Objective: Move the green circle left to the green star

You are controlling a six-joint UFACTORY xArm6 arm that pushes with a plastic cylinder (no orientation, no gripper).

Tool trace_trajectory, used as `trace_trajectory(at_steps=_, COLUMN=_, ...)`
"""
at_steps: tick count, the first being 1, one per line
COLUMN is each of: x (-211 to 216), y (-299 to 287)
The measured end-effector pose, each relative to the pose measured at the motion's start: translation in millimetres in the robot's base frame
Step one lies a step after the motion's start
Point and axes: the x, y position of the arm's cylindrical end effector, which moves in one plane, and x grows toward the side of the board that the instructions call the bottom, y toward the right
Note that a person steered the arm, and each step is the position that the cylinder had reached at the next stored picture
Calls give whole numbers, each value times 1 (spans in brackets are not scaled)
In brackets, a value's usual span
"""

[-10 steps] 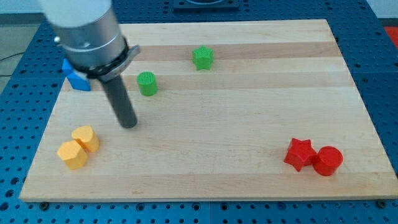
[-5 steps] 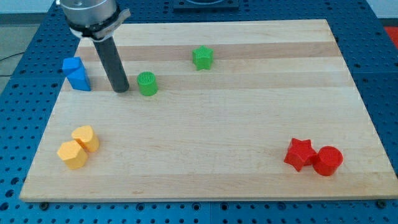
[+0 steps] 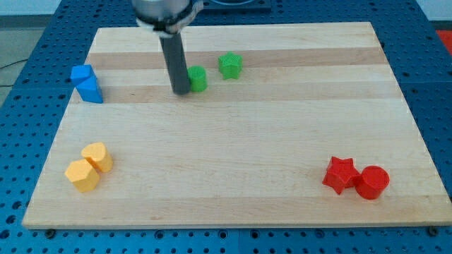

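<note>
- Since the earlier frame, the green circle (image 3: pixel 198 78) slides nearer the green star (image 3: pixel 230 65).
- My tip (image 3: pixel 181 91), a jawless rod, presses the circle's far side from the star; push gently, straight.

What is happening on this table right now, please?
My tip is pressed against the view's left side of the green circle, pushing it toward the green star. The circle sits a short gap to the star's lower left, not touching it. The blue, yellow and red blocks lie far away.
</note>
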Motion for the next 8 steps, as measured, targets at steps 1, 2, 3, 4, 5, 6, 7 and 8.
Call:
trace_trajectory(at_steps=1, x=-5, y=4)
trace_trajectory(at_steps=2, x=-19, y=50)
trace_trajectory(at_steps=3, x=-31, y=107)
trace_trajectory(at_steps=4, x=-30, y=153)
trace_trajectory(at_steps=5, x=-30, y=161)
trace_trajectory(at_steps=6, x=-27, y=191)
trace_trajectory(at_steps=7, x=-48, y=256)
trace_trajectory(at_steps=8, x=-71, y=289)
